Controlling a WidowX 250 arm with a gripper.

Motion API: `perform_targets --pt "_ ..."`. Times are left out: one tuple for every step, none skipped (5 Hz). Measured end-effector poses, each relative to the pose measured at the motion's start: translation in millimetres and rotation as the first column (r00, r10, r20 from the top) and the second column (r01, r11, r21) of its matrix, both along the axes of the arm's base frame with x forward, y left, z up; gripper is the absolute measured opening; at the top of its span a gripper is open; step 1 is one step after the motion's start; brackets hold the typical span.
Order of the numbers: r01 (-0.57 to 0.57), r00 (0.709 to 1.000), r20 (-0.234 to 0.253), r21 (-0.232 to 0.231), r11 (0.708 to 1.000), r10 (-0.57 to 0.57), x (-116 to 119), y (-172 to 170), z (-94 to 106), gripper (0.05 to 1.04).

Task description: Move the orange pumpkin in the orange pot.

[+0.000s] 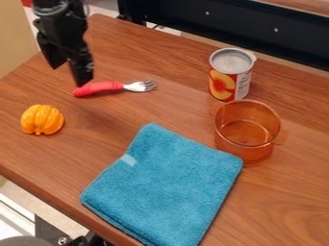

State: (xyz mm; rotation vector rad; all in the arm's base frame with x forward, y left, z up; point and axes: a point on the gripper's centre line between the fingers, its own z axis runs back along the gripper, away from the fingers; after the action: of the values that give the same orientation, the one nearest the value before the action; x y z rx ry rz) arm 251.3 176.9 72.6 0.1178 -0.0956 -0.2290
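While orange pumpkin sits on left part of wooden table, gripper hangs above and beyond it, fingers spread, nothing between them. Pumpkin likely light, stiff, hardly fragile; smooth, rounded ribs may slip or roll under off-centre squeeze. Best hold: opposite sides at widest girth, centred, moderate pressure. Orange pot stands well apart, right of pumpkin.
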Motion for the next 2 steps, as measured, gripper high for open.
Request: perform_targets --pt "0.242 0.965 -0.096 -0.020 0.970 -0.243 -17.4 24.1 -9.8 1.000" --pt "0.473 0.872 -0.122 -0.037 0.881 -0.473 -34.5 40.8 -13.2 1.000"
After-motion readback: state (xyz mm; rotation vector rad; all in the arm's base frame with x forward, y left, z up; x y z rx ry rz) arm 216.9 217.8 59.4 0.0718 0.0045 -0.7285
